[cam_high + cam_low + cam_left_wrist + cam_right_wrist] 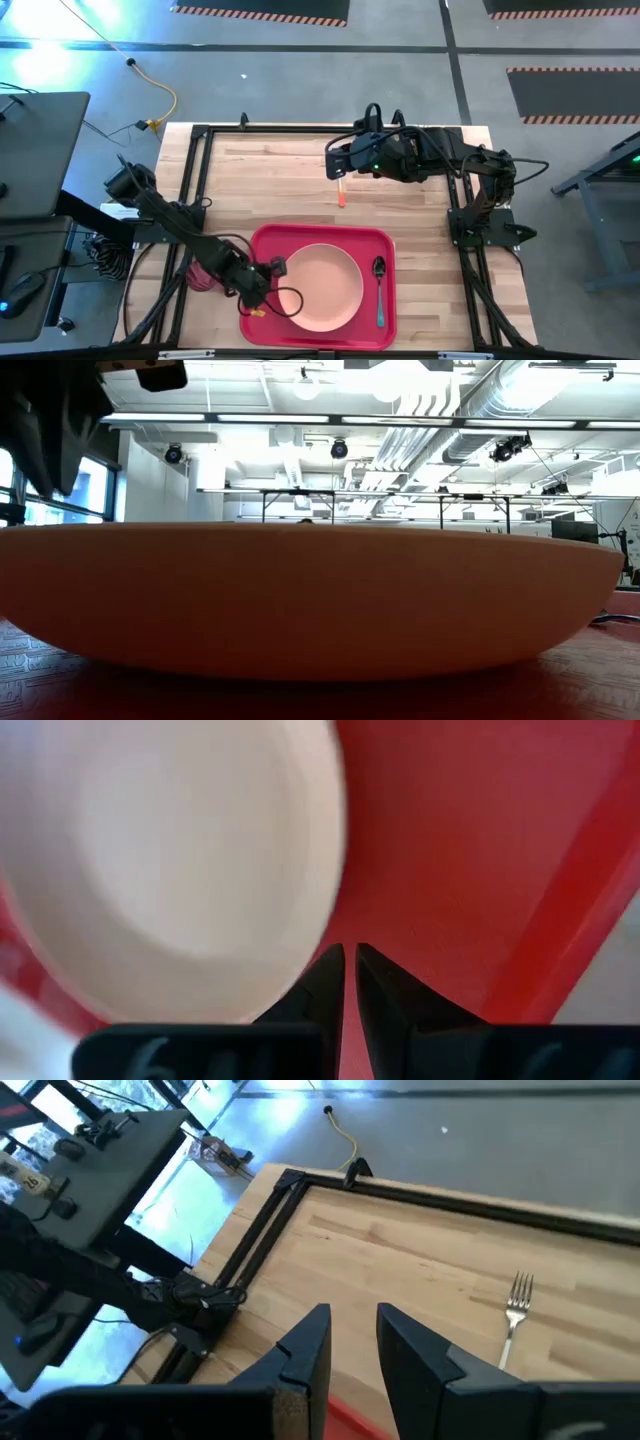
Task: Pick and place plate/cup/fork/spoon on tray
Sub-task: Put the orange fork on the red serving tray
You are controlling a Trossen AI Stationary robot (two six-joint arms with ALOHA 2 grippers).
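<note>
The peach-pink plate (322,287) lies in the middle of the red tray (268,240) and fills the low view (300,600). The spoon (379,290) lies on the tray to the plate's right, bowl toward the far side. The fork (341,196) lies on the wood beyond the tray and shows in the right wrist view (514,1312). My right gripper (334,166) is open and empty high above the table. My left gripper (276,268) is shut and empty over the tray's left part, beside the plate's rim (330,870). A dark-red thing (197,276), probably the cup, stands left of the tray, half hidden by the left arm.
A black metal frame (200,150) runs round the wooden table top. Bare wood (270,185) lies between the tray and the far edge. A desk with equipment (35,150) stands to the left of the table. A yellow cable (160,100) lies on the floor beyond it.
</note>
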